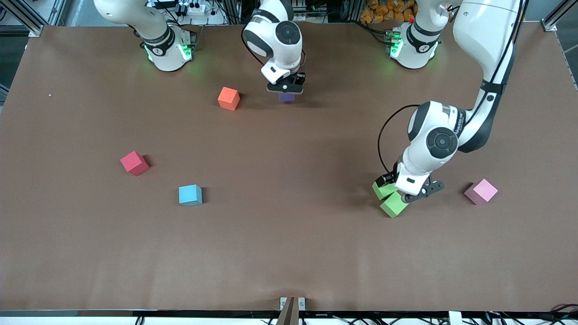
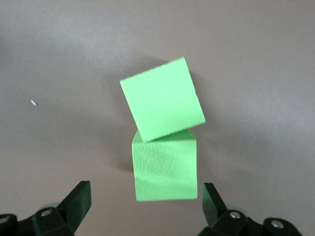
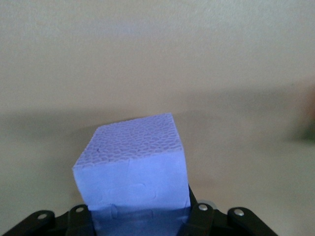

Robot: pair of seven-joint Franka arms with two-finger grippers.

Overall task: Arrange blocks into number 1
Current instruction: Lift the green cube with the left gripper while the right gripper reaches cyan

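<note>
Right gripper (image 1: 286,88) clamps the matte purple cube (image 1: 286,96) at top centre; left gripper (image 1: 408,192), jaws wide at lower right, should centre on one bright green cube (image 1: 393,204) before closing.

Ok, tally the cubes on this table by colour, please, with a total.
Green cubes: 2
Pink cube: 1
Purple cube, in the right gripper: 1
Light blue cube: 1
Orange cube: 1
Red cube: 1
Total: 7
</note>
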